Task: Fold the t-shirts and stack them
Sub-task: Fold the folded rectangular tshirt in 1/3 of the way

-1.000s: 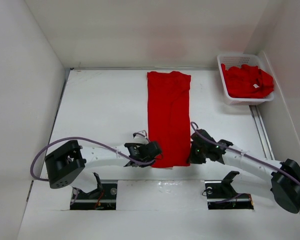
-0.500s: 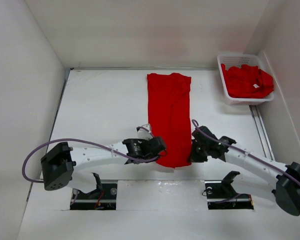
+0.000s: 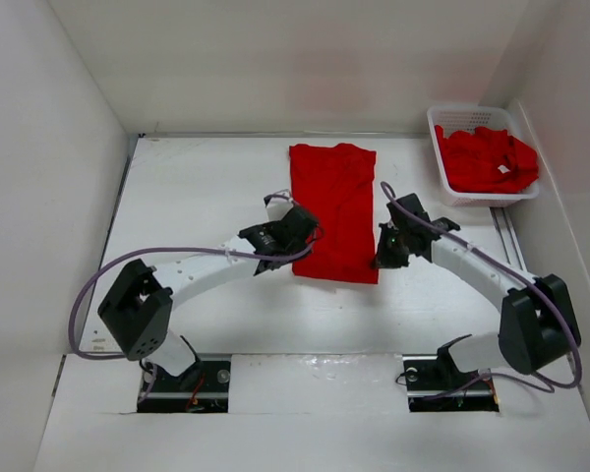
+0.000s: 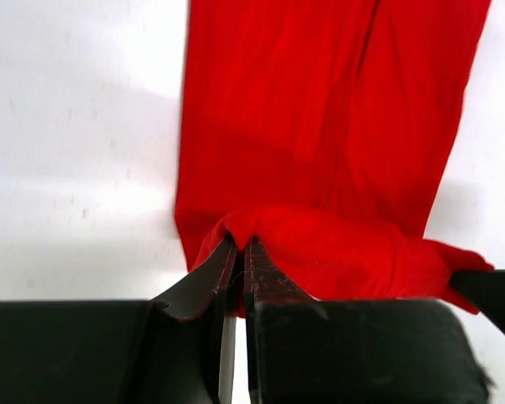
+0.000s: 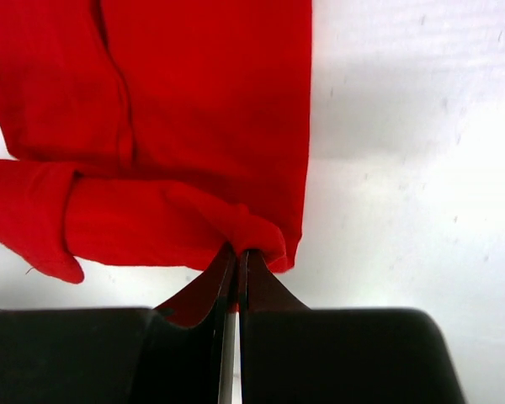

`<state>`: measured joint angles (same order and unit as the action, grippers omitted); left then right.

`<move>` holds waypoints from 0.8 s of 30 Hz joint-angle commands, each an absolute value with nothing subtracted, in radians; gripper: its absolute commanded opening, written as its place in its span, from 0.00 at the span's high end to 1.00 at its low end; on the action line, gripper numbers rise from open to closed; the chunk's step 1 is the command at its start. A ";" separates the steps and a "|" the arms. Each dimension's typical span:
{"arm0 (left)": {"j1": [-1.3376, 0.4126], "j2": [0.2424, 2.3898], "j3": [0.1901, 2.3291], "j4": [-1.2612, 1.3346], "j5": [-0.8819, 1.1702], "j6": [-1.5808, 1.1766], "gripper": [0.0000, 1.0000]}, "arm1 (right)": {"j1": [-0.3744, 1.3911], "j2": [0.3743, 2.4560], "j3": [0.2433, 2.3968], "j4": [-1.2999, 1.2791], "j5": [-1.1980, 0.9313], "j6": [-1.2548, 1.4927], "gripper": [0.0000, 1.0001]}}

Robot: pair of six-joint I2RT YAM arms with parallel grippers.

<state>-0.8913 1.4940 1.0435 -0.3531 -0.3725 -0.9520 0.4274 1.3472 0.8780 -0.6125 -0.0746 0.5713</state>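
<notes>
Furthest left, we see the left end effector (image 3: 297,228) pinched fully closed on the near left corner of the t-shirt (image 3: 334,197), with red cloth bunched between its tips. The t-shirt lies as a narrow strip along the middle of the bench (image 3: 197,197), its near end raised and curled back over the flat part. At the near right corner, the right end effector (image 3: 383,251) is clamped just as tight on a fold of the same cloth. Far right, in the back corner, a white basket (image 3: 450,192) holds other t-shirts (image 3: 487,157), crumpled together.
</notes>
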 commanded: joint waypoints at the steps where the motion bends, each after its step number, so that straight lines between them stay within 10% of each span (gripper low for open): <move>1: -0.829 1.532 1.123 -0.304 -0.391 -0.809 1.00 | 0.361 1.403 0.954 -0.574 -0.136 0.480 1.00; 24: -0.652 1.798 1.370 -0.206 -0.273 -0.672 1.00 | 0.245 1.781 1.324 -0.509 -0.202 0.390 1.00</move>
<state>-0.6590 1.7863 1.3193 -0.2234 -0.2615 -0.6998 0.2581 1.7683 1.2694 -0.5404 -0.2031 0.4171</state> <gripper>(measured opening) 0.017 0.036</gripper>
